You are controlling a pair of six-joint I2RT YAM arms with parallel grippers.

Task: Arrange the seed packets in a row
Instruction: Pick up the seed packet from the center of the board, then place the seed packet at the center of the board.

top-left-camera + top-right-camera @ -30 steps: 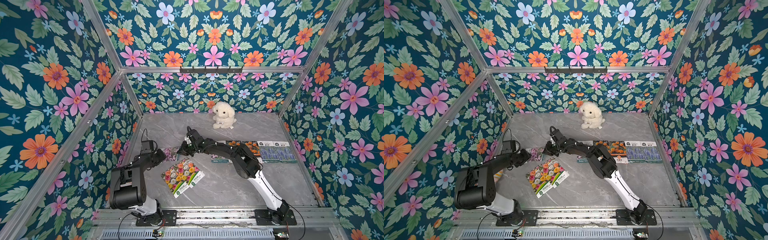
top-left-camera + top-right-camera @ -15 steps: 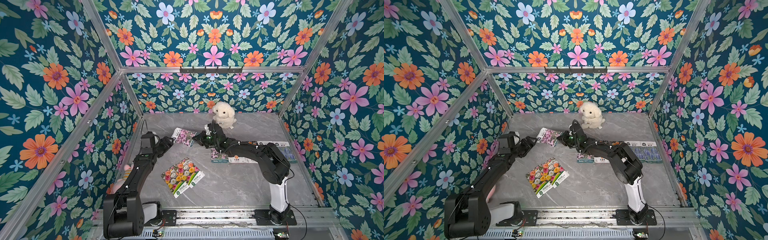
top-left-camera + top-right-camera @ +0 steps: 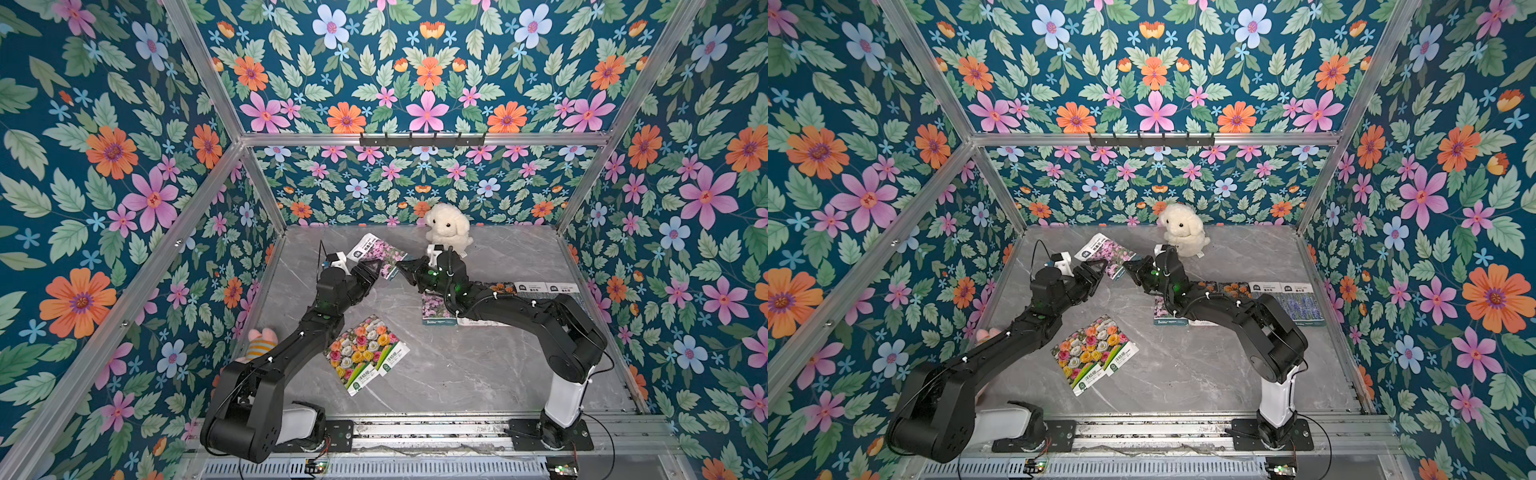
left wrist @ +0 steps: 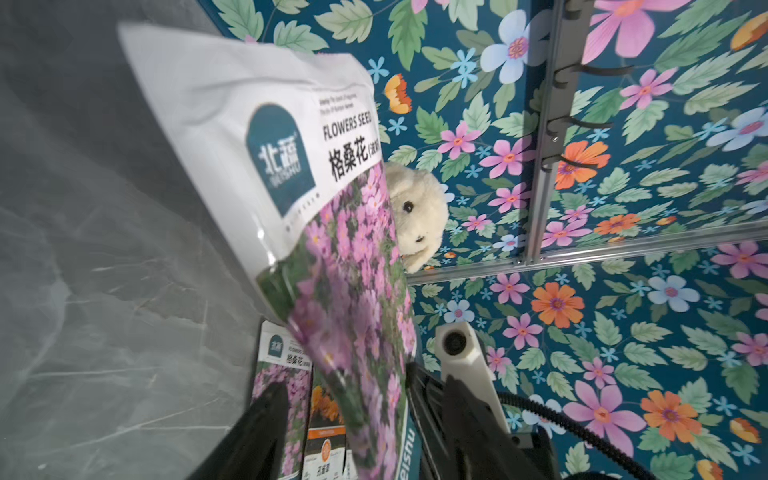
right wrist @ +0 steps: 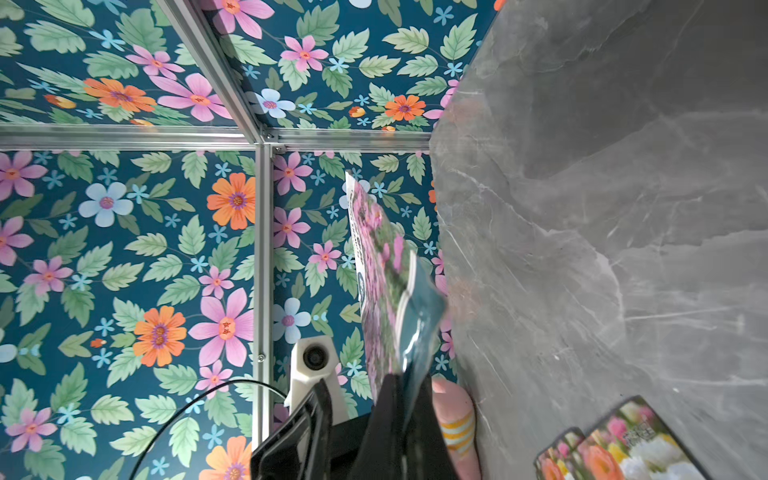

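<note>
Above the table (image 3: 478, 365), the closed right claw (image 3: 400, 268) pinches a pink packet (image 3: 375, 252).

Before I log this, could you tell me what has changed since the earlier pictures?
The pink-purple packet was carried up and back toward the plush dog. The right gripper is shut on it; the left gripper stands open beside it. Multicolour packets, row and dog unmoved.
</note>
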